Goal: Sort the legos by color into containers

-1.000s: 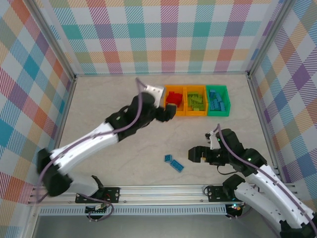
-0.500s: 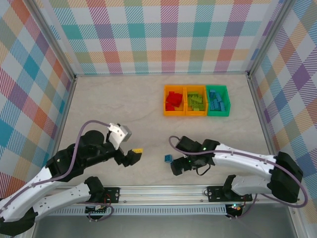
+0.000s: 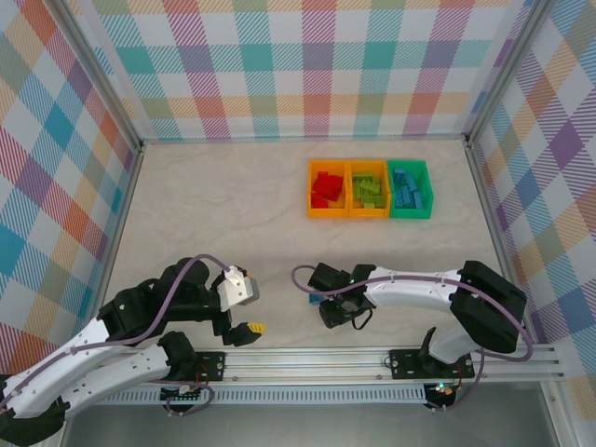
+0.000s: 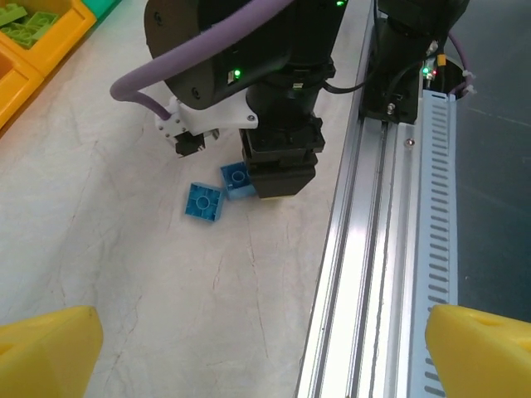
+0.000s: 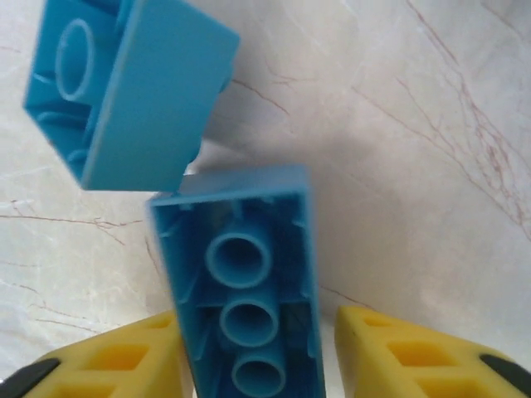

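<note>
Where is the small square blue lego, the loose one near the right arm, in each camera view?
Top external: small blue lego low centre, just left of the right arm's wrist.
Left wrist: the lego mid-left on the table, left of that wrist.
Right wrist: the lego upper left, beyond the yellow fingers.
Shared landmark: the long blue lego beside it, between those fingers.

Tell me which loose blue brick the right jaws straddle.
The long blue plastic brick, hollow underside up; the squarer blue plastic brick lies beyond the jaws.
</note>
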Robot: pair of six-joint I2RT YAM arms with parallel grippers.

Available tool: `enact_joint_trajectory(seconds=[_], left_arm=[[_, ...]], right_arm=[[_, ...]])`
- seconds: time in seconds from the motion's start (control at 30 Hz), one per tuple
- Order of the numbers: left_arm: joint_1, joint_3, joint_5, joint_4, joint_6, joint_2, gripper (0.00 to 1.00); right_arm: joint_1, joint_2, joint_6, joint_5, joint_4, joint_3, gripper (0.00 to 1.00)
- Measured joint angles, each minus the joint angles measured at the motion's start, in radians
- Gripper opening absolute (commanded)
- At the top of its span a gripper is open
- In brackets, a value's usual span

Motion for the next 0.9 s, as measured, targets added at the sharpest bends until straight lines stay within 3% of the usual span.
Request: enact_joint_trajectory(seconds=[0.2,0.43,0.57,0.67,0.9], left_arm=[[0.000,-0.031,0.042,0.003,0.023,-0.050,1.00],[0.000,-0.035,0.070,0.014,0.038,-0.053,1.00],[0.000,-0.037,0.067,0.039,0.036,-0.066,1.00],[0.000,-0.037,0.051,0.055,0.028,-0.083,1.00],[0.000,-0.037,0.020,0.060,0.011,-0.113,1.00]], right_arm=[[0.000,-0.083,0.026,0.003,0.030,-0.048,0.29],[-0.047,-0.446,0.079,0.069,0.039,-0.129,0.22],[-0.265,-0.621,0.070,0.066,0.058,-0.132,0.22],[-0.466,-0.618,0.022,0.031,0.066,-0.106,0.22],[-0.784,-0.201,-0.124,-0.105,0.163,0.142,0.23]])
